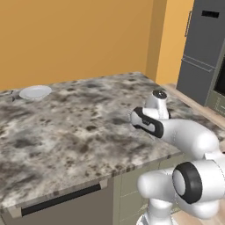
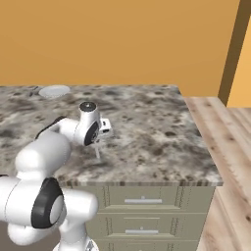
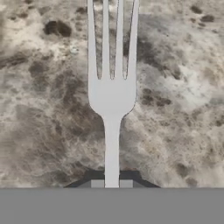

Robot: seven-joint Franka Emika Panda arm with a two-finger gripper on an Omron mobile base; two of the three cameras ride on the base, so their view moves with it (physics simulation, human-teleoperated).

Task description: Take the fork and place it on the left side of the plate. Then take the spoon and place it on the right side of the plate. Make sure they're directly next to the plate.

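My gripper (image 3: 111, 184) is shut on the handle of the silver fork (image 3: 112, 96), whose tines point away from the hand over the marbled counter. In the right base view the gripper (image 2: 101, 138) hangs below the hand near the counter's front, and the fork (image 2: 98, 151) shows as a thin sliver pointing down at the stone. The plate (image 1: 35, 92), small, round and white, sits far off at the back left of the counter (image 2: 54, 91). A small grey thing (image 1: 13, 94) lies just left of the plate; I cannot tell whether it is the spoon.
The counter (image 1: 79, 127) ends in a front edge with drawers (image 2: 142, 200) below. Its right end drops to a wooden floor (image 2: 225, 147). An orange wall runs behind, and a dark tall fridge (image 1: 200, 48) stands at the far right.
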